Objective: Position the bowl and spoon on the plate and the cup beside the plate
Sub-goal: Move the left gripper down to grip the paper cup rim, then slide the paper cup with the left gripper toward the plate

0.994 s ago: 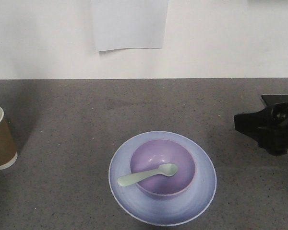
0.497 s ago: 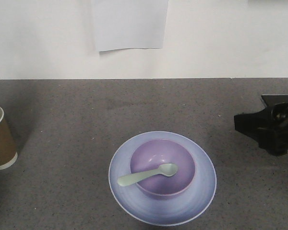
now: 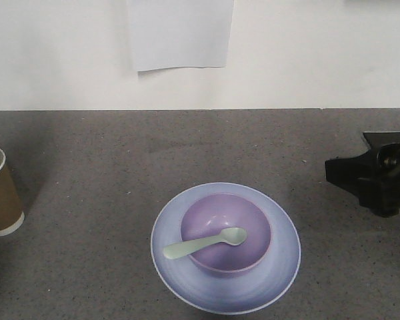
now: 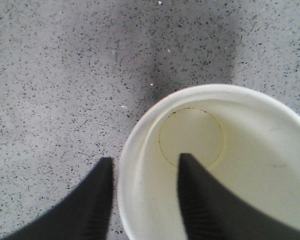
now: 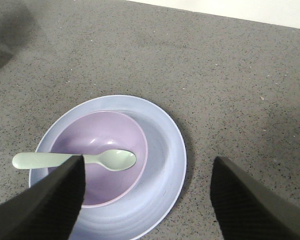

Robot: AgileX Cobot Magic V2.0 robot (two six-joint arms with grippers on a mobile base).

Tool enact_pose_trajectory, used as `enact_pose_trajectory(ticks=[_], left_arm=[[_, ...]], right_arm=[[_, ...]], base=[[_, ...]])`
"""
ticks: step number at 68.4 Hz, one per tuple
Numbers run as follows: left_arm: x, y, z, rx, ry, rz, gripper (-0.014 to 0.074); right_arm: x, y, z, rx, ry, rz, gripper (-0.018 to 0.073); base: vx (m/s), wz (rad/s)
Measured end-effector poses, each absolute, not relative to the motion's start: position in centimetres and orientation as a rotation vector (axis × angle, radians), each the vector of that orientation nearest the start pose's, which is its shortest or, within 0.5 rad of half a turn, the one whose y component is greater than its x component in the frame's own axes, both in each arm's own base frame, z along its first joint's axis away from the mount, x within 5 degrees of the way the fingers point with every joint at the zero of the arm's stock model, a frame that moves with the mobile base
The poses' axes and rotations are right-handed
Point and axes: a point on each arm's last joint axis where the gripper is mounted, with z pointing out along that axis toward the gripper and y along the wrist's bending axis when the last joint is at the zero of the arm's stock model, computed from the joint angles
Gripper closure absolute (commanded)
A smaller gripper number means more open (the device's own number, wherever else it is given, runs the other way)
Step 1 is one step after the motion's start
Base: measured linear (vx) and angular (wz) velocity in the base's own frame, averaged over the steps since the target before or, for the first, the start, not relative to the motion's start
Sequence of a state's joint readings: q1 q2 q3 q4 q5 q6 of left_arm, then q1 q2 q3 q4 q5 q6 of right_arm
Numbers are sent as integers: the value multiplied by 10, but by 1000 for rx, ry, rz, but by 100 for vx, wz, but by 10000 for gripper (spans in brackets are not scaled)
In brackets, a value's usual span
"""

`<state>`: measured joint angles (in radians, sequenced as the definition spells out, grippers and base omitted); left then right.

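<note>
- The plate [image 3: 225, 248] sits on the grey speckled table [image 3: 200, 153], and it is our landmark here.
- The bowl [image 3: 226, 231] stands upright on the plate, set toward the plate's far side.
- The spoon [image 3: 205, 244] lies across the bowl, head inside, handle sticking out over the bowl's left rim above the plate.
- The cup [image 3: 1, 193] stands upright well to the left of the plate, at the edge of the front view.
- The left gripper [image 4: 142, 192] is right at the cup: jaws parted, one finger [image 4: 200, 200] inside the white interior, the other outside the wall, straddling the rim [image 4: 127, 165]. Whether the pads press the paper, I cannot tell.
- The right gripper [image 5: 147, 197] hovers near the plate with fingers spread wide, holding nothing; in the front view the right arm [image 3: 377, 173] is well to the right of the plate.
- A white sheet of paper [image 3: 180, 33] hangs on the wall beyond the plate.
</note>
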<state>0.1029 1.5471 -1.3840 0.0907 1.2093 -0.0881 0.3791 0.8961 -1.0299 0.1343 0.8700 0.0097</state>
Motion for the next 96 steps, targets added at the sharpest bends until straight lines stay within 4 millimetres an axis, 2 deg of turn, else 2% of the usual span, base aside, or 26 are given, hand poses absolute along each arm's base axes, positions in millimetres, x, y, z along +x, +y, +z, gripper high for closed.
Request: enact_pose_trajectory(ticks=[13,25,33,54,64,74,82,96], left_arm=[[311,39,315,-246,2867,125,606],[314,38,311,-251,2873,104,604],[311,37,317,-251,2855,77,605],[282,20,357,-164,2738,-120,604],[270,7,371,-105,2699,-165,604],[263,-18,376,19,2693,-210,604],[259,-40,372,120,2711,-265,604],[250,-66,334,230,2808,-330,601]], right_arm=[[151,70,390,-372,2206,375,42],[151,70,390,-372,2206,375,42],[151,70,390,-374,2206,374,42],[151,70,390,-374,2206,374,42],[151,70,390,-374,2206,374,42],[151,70,390,-374,2206,374,42],[151,70,390,-375,2205,373,42],[151,70,390,-375,2205,374,42]], base=[[0,0],[0,0],[0,0],[0,0],[0,0],[0,0],[0,0],[0,0]])
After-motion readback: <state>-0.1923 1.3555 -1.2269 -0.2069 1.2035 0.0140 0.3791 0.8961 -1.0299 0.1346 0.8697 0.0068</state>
